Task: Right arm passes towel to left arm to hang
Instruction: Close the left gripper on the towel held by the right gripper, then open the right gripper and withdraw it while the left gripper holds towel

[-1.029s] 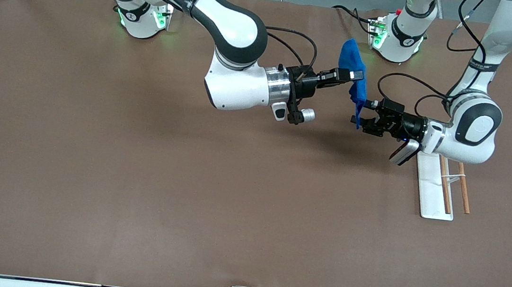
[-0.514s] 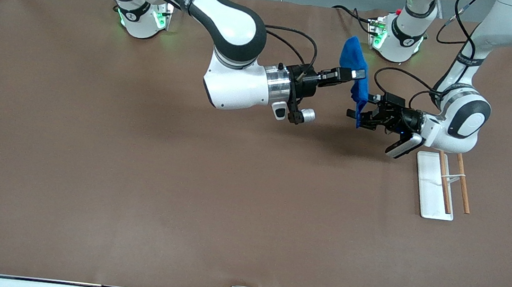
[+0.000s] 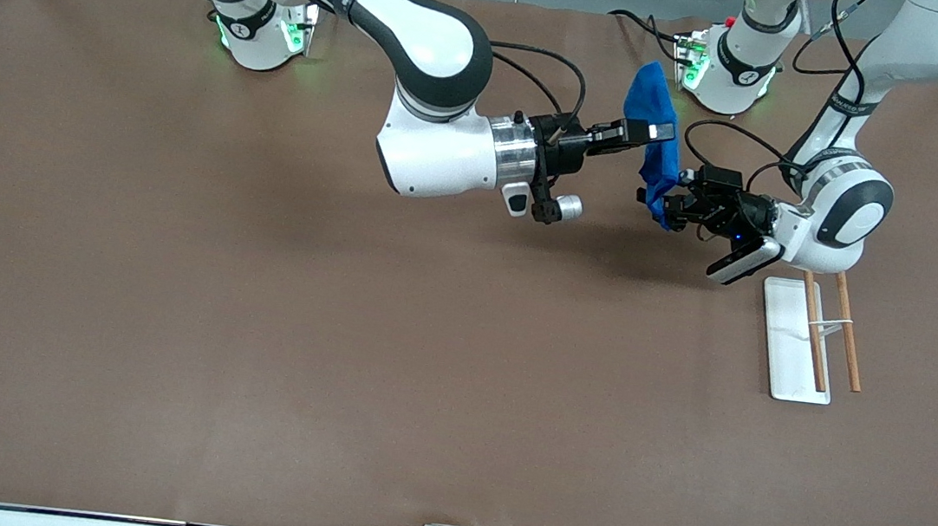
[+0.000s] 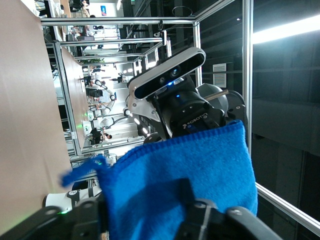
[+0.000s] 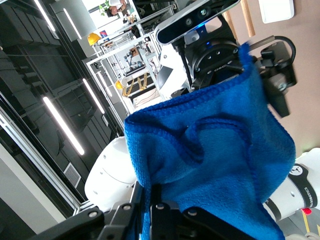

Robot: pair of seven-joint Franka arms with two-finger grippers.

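The blue towel (image 3: 652, 99) hangs folded in the air over the table, between the two arms' bases. My right gripper (image 3: 655, 132) is shut on its middle fold, and its wrist view shows the towel (image 5: 215, 150) bunched over the closed fingers (image 5: 172, 210). My left gripper (image 3: 658, 206) is open, with the towel's lower hanging end between its fingers. In the left wrist view the towel (image 4: 190, 165) fills the gap between the two spread fingers (image 4: 205, 215). The right wrist camera shows past it.
A white rack tray (image 3: 787, 349) with two wooden rods (image 3: 848, 333) lies on the brown table toward the left arm's end, just below the left arm's wrist. Cables loop at both wrists.
My left gripper has risen a little and is now closing on the towel's lower end. My right gripper has barely moved.
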